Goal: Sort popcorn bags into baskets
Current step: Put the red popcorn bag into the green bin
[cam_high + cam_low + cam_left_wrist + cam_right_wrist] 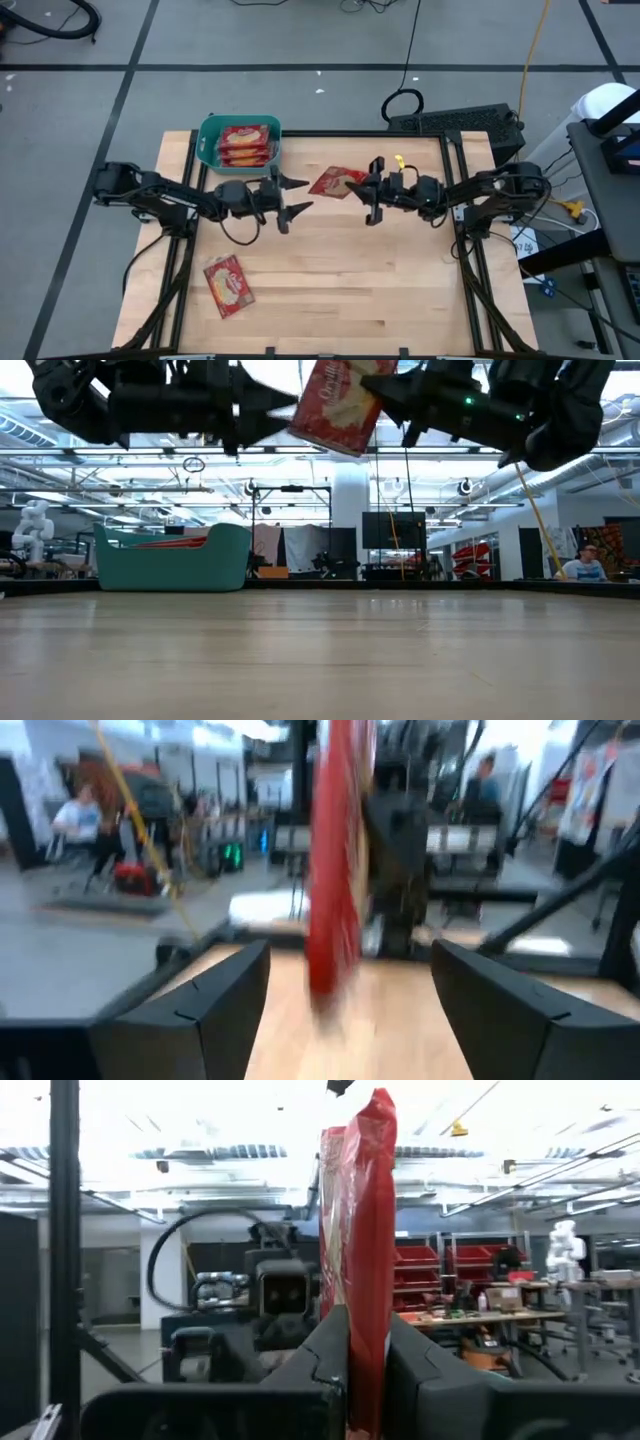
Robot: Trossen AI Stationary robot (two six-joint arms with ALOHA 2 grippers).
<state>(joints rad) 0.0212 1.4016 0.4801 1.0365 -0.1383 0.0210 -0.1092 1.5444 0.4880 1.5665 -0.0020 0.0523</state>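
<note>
A red popcorn bag (334, 182) hung in the air above the middle of the table's far half, pinched on edge between the closed fingers of the right gripper (372, 190). The left gripper (292, 195) faced it from just beside, its fingers spread wide and holding nothing. Another popcorn bag (229, 285) lay flat near the table's (360, 290) near-left corner. The teal basket (210, 127) sat at the far-left corner with more red bags (246, 143) stacked inside it.
</note>
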